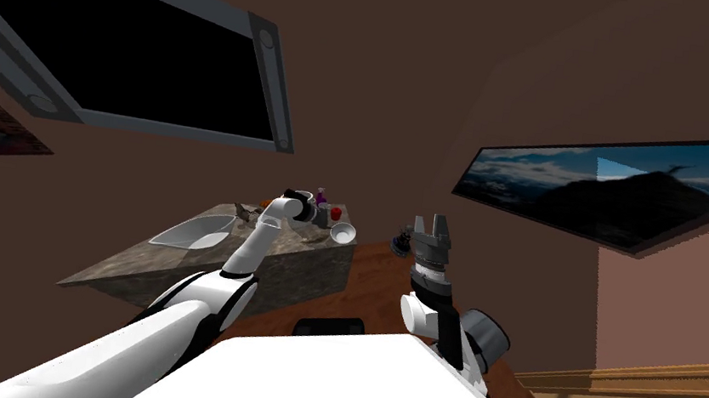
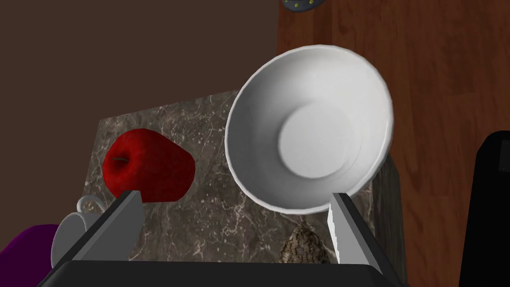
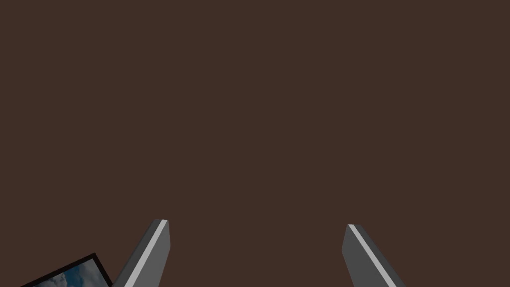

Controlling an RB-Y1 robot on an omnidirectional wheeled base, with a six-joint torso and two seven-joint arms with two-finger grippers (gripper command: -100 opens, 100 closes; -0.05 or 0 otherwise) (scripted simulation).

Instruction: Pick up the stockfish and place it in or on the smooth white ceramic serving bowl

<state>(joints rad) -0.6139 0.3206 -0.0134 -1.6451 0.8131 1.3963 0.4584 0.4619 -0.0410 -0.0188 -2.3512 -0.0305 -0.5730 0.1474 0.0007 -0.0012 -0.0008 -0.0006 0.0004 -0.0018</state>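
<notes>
Stockfish [image 2: 304, 245] lies between the left gripper's [image 2: 234, 196] spread fingers [image 2: 124, 219], near the bowl [image 2: 249, 124].

Reading right pincer [image 3: 257, 223] as wide open. Seeing two thin blade fingers [image 3: 149, 256], dark grey, with a pale strip down one edge of each. Tips well apart, blades converging slightly from base to tip. Gripping nothing, tips in free air.
</notes>
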